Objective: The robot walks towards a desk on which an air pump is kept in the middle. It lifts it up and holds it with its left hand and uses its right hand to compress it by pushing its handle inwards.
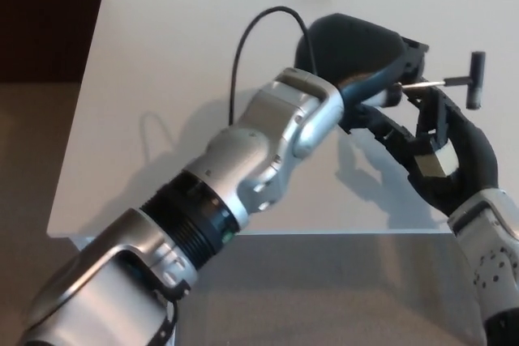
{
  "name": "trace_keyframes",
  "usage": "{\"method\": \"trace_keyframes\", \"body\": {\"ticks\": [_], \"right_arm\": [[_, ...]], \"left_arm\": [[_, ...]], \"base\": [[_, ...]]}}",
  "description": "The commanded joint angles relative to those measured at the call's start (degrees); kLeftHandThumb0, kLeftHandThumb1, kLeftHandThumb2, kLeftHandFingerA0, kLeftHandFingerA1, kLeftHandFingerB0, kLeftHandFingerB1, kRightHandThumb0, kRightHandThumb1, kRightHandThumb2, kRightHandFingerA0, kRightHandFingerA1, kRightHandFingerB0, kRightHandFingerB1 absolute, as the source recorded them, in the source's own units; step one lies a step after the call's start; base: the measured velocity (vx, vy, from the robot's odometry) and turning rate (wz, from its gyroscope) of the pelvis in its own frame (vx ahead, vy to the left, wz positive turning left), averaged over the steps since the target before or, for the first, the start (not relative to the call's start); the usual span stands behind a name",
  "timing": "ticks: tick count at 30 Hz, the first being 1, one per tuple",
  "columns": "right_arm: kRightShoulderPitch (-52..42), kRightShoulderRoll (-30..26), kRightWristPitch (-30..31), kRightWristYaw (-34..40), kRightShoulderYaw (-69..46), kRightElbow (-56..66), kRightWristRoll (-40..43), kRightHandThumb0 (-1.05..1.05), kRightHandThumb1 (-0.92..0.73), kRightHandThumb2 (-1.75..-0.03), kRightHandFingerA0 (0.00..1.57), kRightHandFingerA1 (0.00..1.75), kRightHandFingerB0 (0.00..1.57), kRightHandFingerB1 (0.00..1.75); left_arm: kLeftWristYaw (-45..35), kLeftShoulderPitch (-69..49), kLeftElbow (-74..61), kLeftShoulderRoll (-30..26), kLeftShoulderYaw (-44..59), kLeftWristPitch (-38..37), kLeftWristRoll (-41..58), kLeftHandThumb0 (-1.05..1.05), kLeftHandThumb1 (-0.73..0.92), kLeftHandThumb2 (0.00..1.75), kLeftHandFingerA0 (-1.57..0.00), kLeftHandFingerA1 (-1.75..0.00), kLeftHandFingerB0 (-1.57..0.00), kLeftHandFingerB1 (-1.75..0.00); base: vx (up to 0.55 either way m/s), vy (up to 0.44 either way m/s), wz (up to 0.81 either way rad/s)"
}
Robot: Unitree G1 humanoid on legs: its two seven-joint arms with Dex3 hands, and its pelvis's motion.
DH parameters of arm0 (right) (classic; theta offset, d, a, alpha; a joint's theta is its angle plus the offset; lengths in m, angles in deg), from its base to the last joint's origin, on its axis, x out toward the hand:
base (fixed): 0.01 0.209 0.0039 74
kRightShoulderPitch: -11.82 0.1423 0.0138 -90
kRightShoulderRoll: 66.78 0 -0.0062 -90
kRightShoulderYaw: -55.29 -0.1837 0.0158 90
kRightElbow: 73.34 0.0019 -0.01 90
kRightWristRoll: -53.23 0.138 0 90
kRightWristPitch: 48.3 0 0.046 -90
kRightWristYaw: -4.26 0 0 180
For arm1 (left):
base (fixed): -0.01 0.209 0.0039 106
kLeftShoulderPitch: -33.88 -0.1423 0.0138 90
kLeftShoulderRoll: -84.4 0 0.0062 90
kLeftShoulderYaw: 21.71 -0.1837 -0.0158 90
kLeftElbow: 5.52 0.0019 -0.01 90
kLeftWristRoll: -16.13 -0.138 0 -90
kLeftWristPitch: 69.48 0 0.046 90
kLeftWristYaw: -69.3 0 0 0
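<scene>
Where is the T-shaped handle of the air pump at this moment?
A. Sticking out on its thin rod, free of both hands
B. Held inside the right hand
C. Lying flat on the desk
A: the handle stands out on its rod past the left hand, with the right hand below it, not holding it.

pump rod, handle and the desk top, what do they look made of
Rod: thin, bright and shiny, likely bare metal. Handle: matte black T-bar, probably plastic or rubber. Desk: smooth off-white top, no grain showing, likely laminate or painted board.
</scene>
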Motion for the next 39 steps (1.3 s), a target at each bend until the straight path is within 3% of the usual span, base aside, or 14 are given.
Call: {"method": "trace_keyframes", "body": {"ticks": [1, 9, 10, 15, 22, 25, 26, 31, 32, 34, 35, 36, 37, 39], "right_arm": [[-3.9, -3.2, 0.6, -1.5, -1.9, 0.5, 0.5, -0.88, -0.81, -1.15, 0.10, 0.36, 0.09, 0.22], [-6.0, -5.3, 0.6, -3.3, -3.3, -1.3, 0.9, -0.83, -0.92, -0.74, 0.08, 0.26, 0.05, 0.21], [-6.3, -5.7, 0.5, -3.9, -3.7, -2.0, 1.2, -0.87, -0.82, -1.16, 0.07, 0.28, 0.07, 0.17], [-6.1, -6.8, -0.3, -5.2, -4.6, -3.6, 1.7, -0.89, -0.82, -1.16, 0.07, 0.26, 0.07, 0.16], [-3.5, -7.9, 0.2, -4.1, -6.4, -3.2, 2.9, -0.89, -0.82, -1.16, 0.08, 0.29, 0.07, 0.17], [-1.8, -8.1, 0.6, -3.6, -6.7, -2.2, 3.2, -0.89, -0.81, -1.15, 0.09, 0.30, 0.08, 0.18], [-0.6, -8.1, 1.1, -3.2, -6.5, -1.5, 3.2, -0.89, -0.81, -1.15, 0.10, 0.31, 0.09, 0.21], [2.4, -8.3, 1.9, -3.1, -5.9, 0.1, 2.8, -0.89, -0.80, -1.13, 0.09, 0.30, 0.09, 0.21], [3.5, -8.5, 2.2, -2.8, -5.5, 0.5, 2.4, -0.88, -0.80, -1.13, 0.09, 0.32, 0.09, 0.23], [4.5, -8.7, 2.7, -2.5, -5.1, 0.9, 1.9, -0.88, -0.80, -1.13, 0.09, 0.32, 0.09, 0.23], [6.0, -8.7, 3.2, -1.8, -4.6, 1.3, 1.6, -0.82, -0.92, -0.72, 0.12, 0.27, 0.09, 0.22], [6.9, -8.6, 3.6, -1.3, -4.3, 1.6, 1.4, -0.82, -0.92, -0.72, 0.12, 0.27, 0.09, 0.22], [8.4, -8.2, 4.0, -0.5, -3.9, 2.0, 1.2, -0.76, -0.74, -1.12, 0.05, 0.42, 0.04, 0.30], [9.4, -7.9, 4.4, 0.1, -3.5, 2.2, 1.1, -0.76, -0.74, -1.12, 0.05, 0.42, 0.04, 0.30]], "left_arm": [[-3.5, 1.0, -4.2, -5.9, 5.1, -0.5, 2.9, -0.46, 0.72, 0.85, -0.87, -1.41, -0.62, -0.91], [-6.4, 1.3, -7.8, -12.2, 7.1, -2.5, 3.1, -0.23, 0.58, 0.58, -0.75, -1.59, -0.67, -0.54], [-6.5, 0.7, -8.5, -13.1, 7.5, -2.9, 3.4, -0.20, 0.66, 0.58, -0.71, -1.62, -0.67, -0.59], [-5.8, -1.9, -10.4, -15.6, 8.2, -4.2, 3.9, -0.25, 0.79, 0.62, -0.72, -1.69, -0.66, -0.87], [-6.8, -5.4, -12.3, -18.8, 6.8, -5.8, 2.9, -0.22, 0.68, 0.63, -0.75, -1.51, -0.74, -0.73], [-5.8, -6.9, -12.9, -19.6, 6.2, -7.6, 2.6, -0.27, 0.66, 0.59, -0.76, -1.55, -0.70, -0.85], [-5.5, -8.1, -13.3, -19.6, 6.2, -8.5, 3.4, -0.34, 0.77, 0.65, -0.72, -1.64, -0.61, -1.13], [-5.5, -10.5, -14.4, -19.4, 5.9, -9.6, 4.0, -0.33, 0.72, 0.62, -0.69, -1.65, -0.53, -1.26], [-6.2, -10.7, -14.7, -19.3, 5.5, -9.4, 3.8, -0.26, 0.63, 0.59, -0.76, -1.55, -0.64, -0.82], [-7.1, -10.9, -15.0, -19.0, 5.2, -9.3, 3.4, -0.26, 0.63, 0.59, -0.76, -1.55, -0.64, -0.82], [-6.6, -11.3, -15.0, -18.5, 5.1, -9.7, 3.6, -0.27, 0.67, 0.61, -0.77, -1.63, -0.70, -0.78], [-6.0, -11.6, -15.0, -18.2, 5.2, -10.0, 3.8, -0.27, 0.67, 0.61, -0.77, -1.63, -0.70, -0.78], [-6.1, -11.7, -15.1, -17.9, 4.7, -9.9, 3.4, -0.31, 0.75, 0.66, -0.77, -1.52, -0.67, -0.71], [-6.3, -11.7, -15.2, -17.7, 4.4, -9.8, 3.0, -0.31, 0.75, 0.66, -0.77, -1.52, -0.67, -0.71]], "base": [[0.00, 0.000, 0.00], [0.00, 0.000, 0.00], [0.00, 0.000, 0.00], [0.00, 0.000, 0.00], [0.00, 0.000, 0.00], [0.00, 0.000, 0.00], [0.00, 0.000, 0.00], [0.00, 0.000, 0.00], [0.00, 0.000, 0.00], [0.00, 0.000, 0.00], [0.00, 0.000, 0.00], [0.00, 0.000, 0.00], [0.00, 0.000, 0.00], [0.00, 0.000, 0.00]]}}
